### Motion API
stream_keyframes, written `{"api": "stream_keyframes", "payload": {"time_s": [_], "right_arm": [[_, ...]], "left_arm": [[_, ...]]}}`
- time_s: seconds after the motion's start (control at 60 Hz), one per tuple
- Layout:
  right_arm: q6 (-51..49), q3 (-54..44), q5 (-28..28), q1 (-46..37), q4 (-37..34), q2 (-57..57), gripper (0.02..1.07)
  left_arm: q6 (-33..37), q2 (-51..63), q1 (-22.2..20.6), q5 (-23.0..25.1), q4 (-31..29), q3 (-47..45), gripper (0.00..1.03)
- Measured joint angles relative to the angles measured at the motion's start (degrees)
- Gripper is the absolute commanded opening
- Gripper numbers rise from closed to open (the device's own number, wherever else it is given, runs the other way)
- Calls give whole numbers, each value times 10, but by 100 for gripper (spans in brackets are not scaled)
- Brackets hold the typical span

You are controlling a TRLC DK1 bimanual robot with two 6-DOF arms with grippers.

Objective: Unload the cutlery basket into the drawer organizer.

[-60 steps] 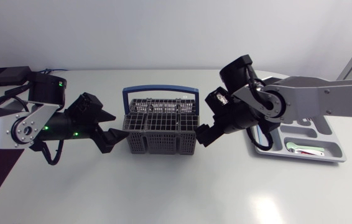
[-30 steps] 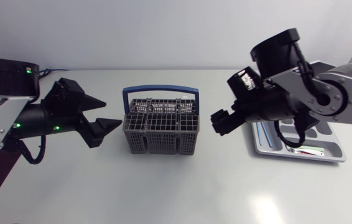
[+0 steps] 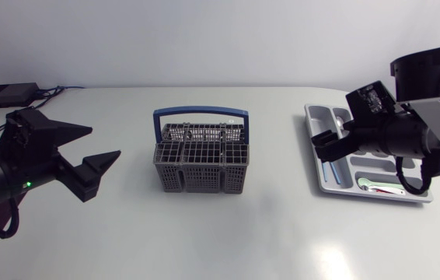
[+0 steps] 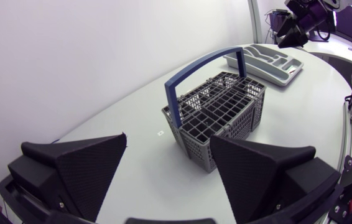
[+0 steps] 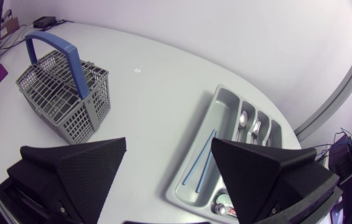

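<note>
- Left claw [image 3: 103, 144]: released, fingers spread wide, holding nothing, well apart from the basket [image 3: 200, 177].
- Right claw [image 5: 169, 142]: released too, over the tray [image 3: 420, 187].
- Basket stands upright mid-table, blue handle up.
- Tray holds cutlery.

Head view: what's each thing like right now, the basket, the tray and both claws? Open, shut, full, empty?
cutlery basket: upright, handle up, no cutlery showing.
drawer organizer: flat on the table, some cutlery in it.
left gripper: open, empty.
right gripper: open, empty.
</note>
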Motion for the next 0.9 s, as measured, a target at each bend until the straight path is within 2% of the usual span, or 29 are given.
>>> {"api": "stream_keyframes", "payload": {"time_s": [0.183,0.483,0.9], "right_arm": [[-4,-34,-4,-23,23,-61,102],[-9,-115,-7,-54,61,-152,102],[-19,-191,-6,-103,101,-272,102]], "left_arm": [[-11,-50,8,-16,-9,-30,99],[-31,-163,54,-17,-13,-62,99],[-68,-204,108,-18,0,-100,99]]}}
